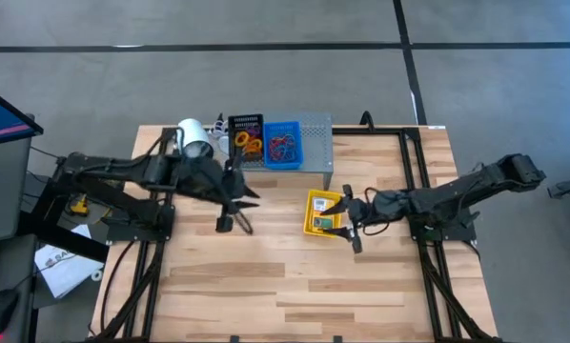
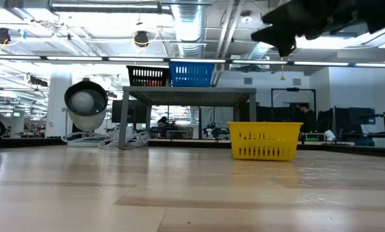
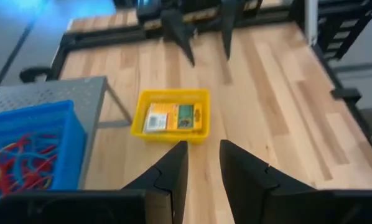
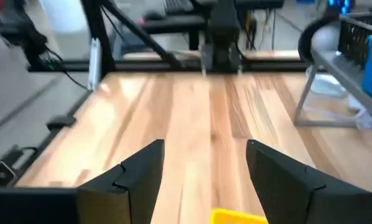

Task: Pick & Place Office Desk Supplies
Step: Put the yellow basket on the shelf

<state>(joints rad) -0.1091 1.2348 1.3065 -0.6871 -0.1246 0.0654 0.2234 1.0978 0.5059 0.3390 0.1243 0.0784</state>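
On the wooden slatted table (image 1: pixel 295 276), a small yellow perforated plastic basket (image 1: pixel 323 211) sits near the centre, and a yellow-and-green cardboard crayon box (image 3: pixel 169 117) lies flat inside it. At about eleven o'clock from the basket stands a grey perforated metal shelf (image 1: pixel 314 129) carrying a blue plastic basket (image 1: pixel 283 143) of tangled red, orange and purple rubber-band loops (image 3: pixel 21 165), with a black plastic basket (image 1: pixel 246 141) just beside it at nine o'clock holding a few orange loops (image 1: pixel 249 144).

The right gripper (image 1: pixel 348 221) hangs at the yellow basket's three o'clock edge, its fingers spread wide and nothing between them. The left gripper (image 1: pixel 235 211) waits well off at the basket's nine o'clock, fingers partly apart and empty.

The crayon box looks light and fairly stiff, though thin card could dent under a hard squeeze; its glossy faces may slip. Lying flat against the basket floor, it seems best taken across its two long edges, with the fingers coming straight down inside the basket walls. The rubber bands are limp, springy and tangled, so a pinch into the heap would likely lift several at once.
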